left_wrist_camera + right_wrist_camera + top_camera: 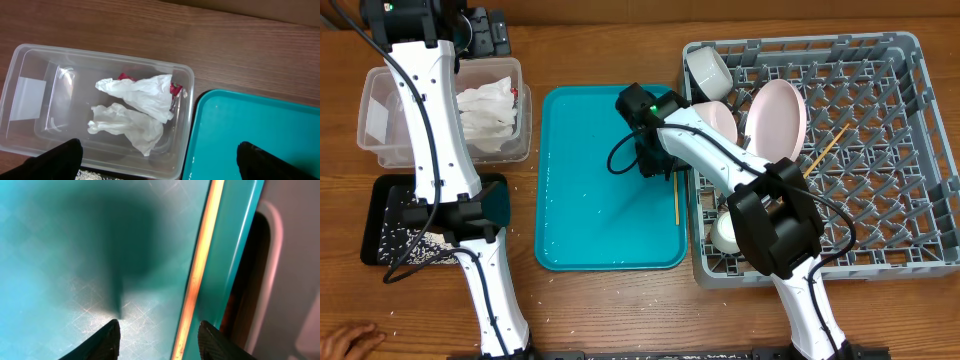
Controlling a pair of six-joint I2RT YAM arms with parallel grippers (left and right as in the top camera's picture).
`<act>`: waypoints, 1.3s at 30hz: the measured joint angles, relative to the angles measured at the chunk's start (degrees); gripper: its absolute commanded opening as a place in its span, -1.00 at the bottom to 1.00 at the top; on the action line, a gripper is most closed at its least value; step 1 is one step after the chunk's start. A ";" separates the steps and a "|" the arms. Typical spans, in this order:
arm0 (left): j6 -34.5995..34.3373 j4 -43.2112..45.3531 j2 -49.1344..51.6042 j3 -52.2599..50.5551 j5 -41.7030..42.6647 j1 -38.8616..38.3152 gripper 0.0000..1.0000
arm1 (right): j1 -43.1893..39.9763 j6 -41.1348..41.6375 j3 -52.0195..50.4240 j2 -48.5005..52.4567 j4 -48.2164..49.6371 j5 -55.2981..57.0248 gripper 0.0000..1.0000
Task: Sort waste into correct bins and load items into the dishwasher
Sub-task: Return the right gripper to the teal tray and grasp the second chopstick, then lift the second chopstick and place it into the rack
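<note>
My right gripper (pixel 657 158) hovers low over the right side of the teal tray (pixel 590 225). It is open (pixel 159 328), and a wooden chopstick (pixel 197 280) lies on the tray between its fingers, closer to the right one and touching neither. That chopstick (pixel 676 196) runs along the tray's right rim. A second chopstick (pixel 825 150) rests in the grey dish rack (pixel 890 220), along with a bowl (pixel 708 70), two plates (pixel 778 115) and a cup (pixel 725 232). My left gripper (pixel 159 148) is open and empty above the clear tub (pixel 30 60), which holds white napkins (pixel 142 95) and a red wrapper.
A black tray (pixel 380 200) scattered with rice grains sits in front of the clear tub (pixel 375 110). The teal tray lies between the tub and the rack. A hand (pixel 350 340) shows at the bottom left corner of the table.
</note>
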 measured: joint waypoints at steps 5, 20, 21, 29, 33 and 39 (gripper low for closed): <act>0.00 -0.02 -0.02 0.00 0.00 0.00 1.00 | -0.02 -0.02 -0.17 0.00 1.14 -0.39 0.10; 0.00 -0.02 -0.02 0.00 0.00 0.00 1.00 | -0.63 -2.86 -2.62 -0.11 3.45 -7.85 -0.92; 0.00 0.00 -0.02 0.00 0.00 0.00 1.00 | -0.46 -3.06 -2.58 -0.11 3.30 -8.13 -0.92; 0.00 0.00 0.00 0.00 -0.02 0.00 1.00 | 0.11 -4.28 4.76 0.11 -4.42 -9.05 -0.92; 0.00 -0.02 0.00 0.00 0.00 0.00 1.00 | 0.11 -4.57 15.23 -0.61 -9.92 -9.01 -0.92; 0.00 0.00 0.00 0.00 0.00 0.00 1.00 | -0.76 -2.73 28.13 -6.10 -20.39 -6.93 -0.92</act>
